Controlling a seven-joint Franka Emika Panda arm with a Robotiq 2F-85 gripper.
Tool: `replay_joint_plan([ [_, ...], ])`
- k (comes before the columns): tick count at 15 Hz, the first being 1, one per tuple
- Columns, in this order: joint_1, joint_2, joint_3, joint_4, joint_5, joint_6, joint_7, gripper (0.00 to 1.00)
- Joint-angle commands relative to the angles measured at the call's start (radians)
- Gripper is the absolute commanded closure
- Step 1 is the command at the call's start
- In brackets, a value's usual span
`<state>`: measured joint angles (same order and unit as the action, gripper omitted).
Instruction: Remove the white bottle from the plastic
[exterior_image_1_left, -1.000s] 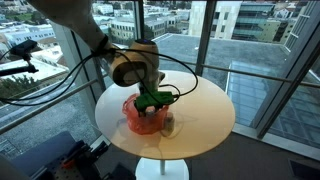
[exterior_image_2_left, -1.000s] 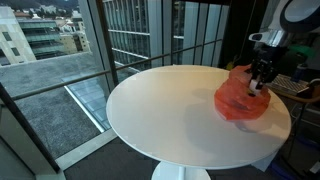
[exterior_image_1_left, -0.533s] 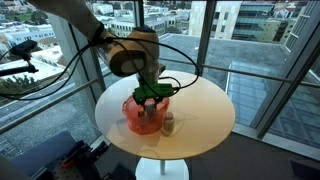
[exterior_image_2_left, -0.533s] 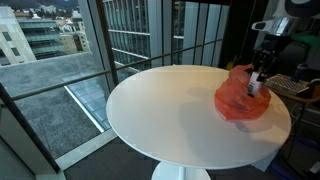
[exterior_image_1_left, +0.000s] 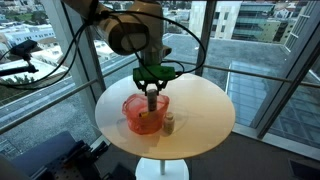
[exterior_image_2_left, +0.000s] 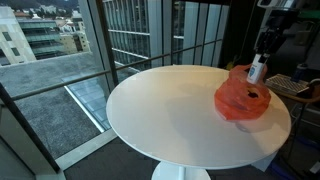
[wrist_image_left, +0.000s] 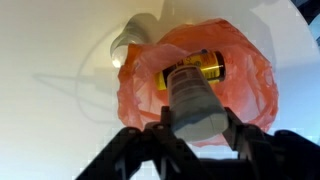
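Risen since a second ago, the gripper (exterior_image_1_left: 150, 84) clamps the white bottle (exterior_image_1_left: 151, 97) just above the plastic (exterior_image_1_left: 133, 112); I'd lift straight, then swing toward three o'clock, clearing the rim.

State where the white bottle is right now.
In an exterior view the white bottle is held in the gripper, directly above the red plastic container.

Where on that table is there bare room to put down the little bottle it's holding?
Most of the round white table is bare, from the red container across to the opposite rim. It is crowded only right beside the container, where a small greyish bottle stands.
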<state>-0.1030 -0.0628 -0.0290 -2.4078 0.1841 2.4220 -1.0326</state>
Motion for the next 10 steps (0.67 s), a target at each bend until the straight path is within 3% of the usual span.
replay_joint_plan([
  [1, 0.011, -0.058, -0.036, 0.052, -0.004, -0.086, 0.074, 0.73],
  [10, -0.006, -0.065, -0.109, 0.196, -0.016, -0.142, 0.261, 0.73],
])
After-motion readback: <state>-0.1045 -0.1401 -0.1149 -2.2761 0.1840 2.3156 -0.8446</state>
